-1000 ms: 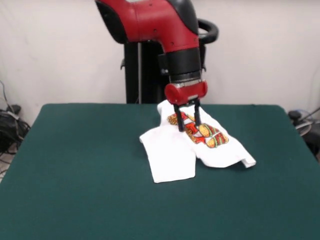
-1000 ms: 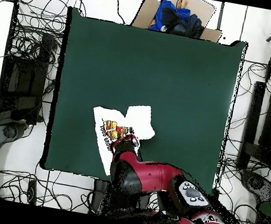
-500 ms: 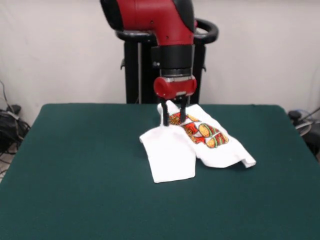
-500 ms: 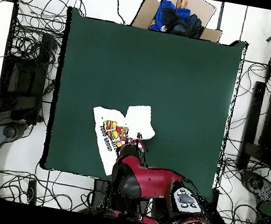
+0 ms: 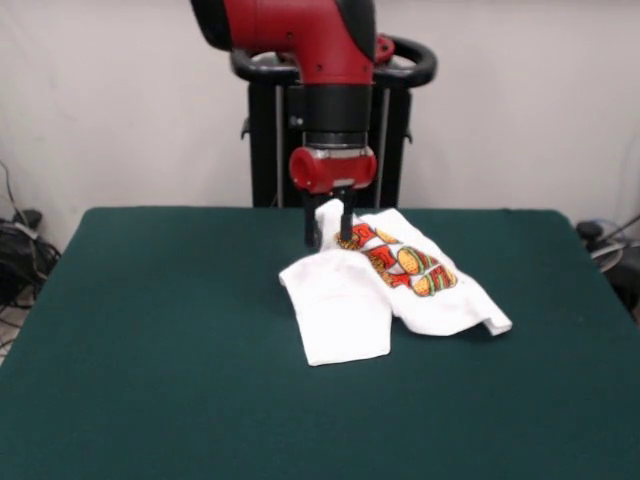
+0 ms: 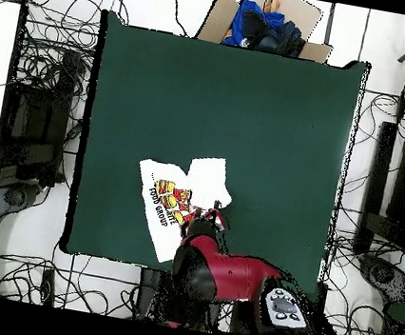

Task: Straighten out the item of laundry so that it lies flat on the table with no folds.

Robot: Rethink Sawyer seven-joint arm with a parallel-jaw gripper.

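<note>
- The T-shirt (image 5: pixel 385 292) lies crumpled on the green table (image 5: pixel 150 340), just below and in front of the pincer (image 5: pixel 327 232) in the front view. Its far edge is right under the fingertips.
- The pincer hangs above that far edge with its two dark fingers spread apart and nothing between them. They look just clear of the cloth or barely brushing it; the pictures do not settle which.
- The shirt looks like thin, light, limp cloth. It should drape and drag rather than hold any shape, and a pull at one corner would probably shift the whole garment across the felt-like top.
- One plain white flap is doubled over toward the camera, hiding part of the print. Its free edge, below the pincer in the front view, seems the sensible place to pinch, so that it can be peeled back and laid open.
- A small folded bit, likely a sleeve, sticks out at the end of the shirt furthest from the pincer.
- In the overhead view the T-shirt (image 6: pixel 177 200) shows dark lettering beside red and yellow pictures. It appears to end in "FOOD GROUP", but the rest is hard to read.
</note>
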